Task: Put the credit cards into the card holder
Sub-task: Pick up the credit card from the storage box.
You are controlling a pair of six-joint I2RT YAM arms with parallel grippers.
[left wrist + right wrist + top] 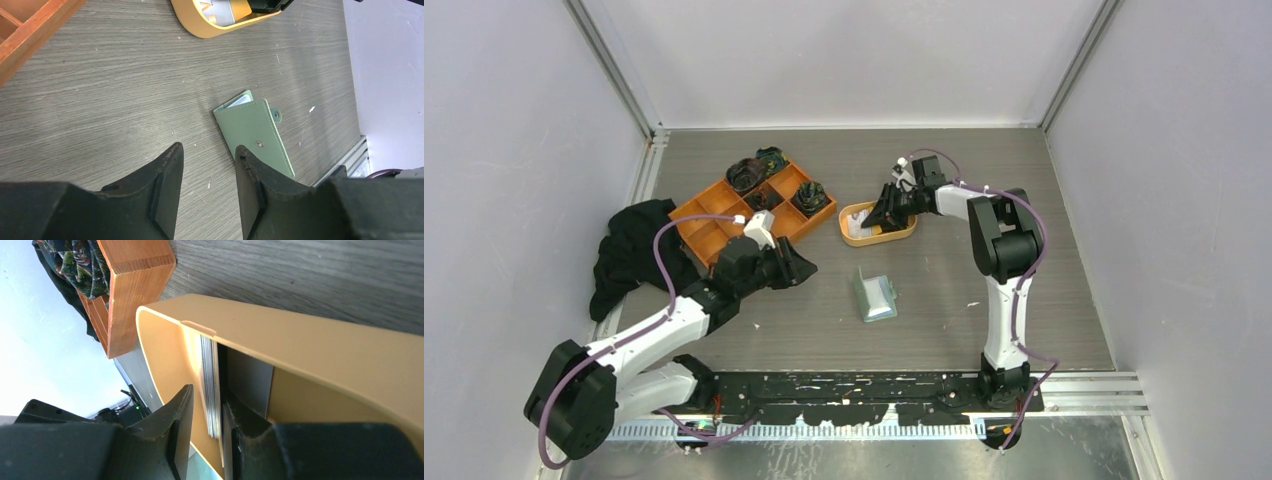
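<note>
**Surface** [984,300]: grey wood-grain, walled in white.

**Card holder** [876,297]: sage green. It lies alone at mid-surface, between the two arms and clear of both. In the left wrist view its outer face is up, with a snap stud and a small tab showing. A pale inner edge peeks out at the far end.

**Credit cards** [210,385]: a thin stack standing on edge inside the oval dish [902,238], which sits beyond the card holder.

**Right claw** [889,215]: lowered into the dish. One finger [180,430] stands on each side of the stack. On one side a sliver of dish shows between finger and cards. I cannot tell whether the cards are pinched.

**Left claw** [207,165]: spread, with nothing between the fingers. It hangs above bare surface just beside the near end of the card holder.

**Compartment tray** [714,225]: orange, on the left side of the surface. Dark patterned bundles fill its far cells.

**Black cloth** [634,250]: heaped against the left wall, touching the tray.
</note>
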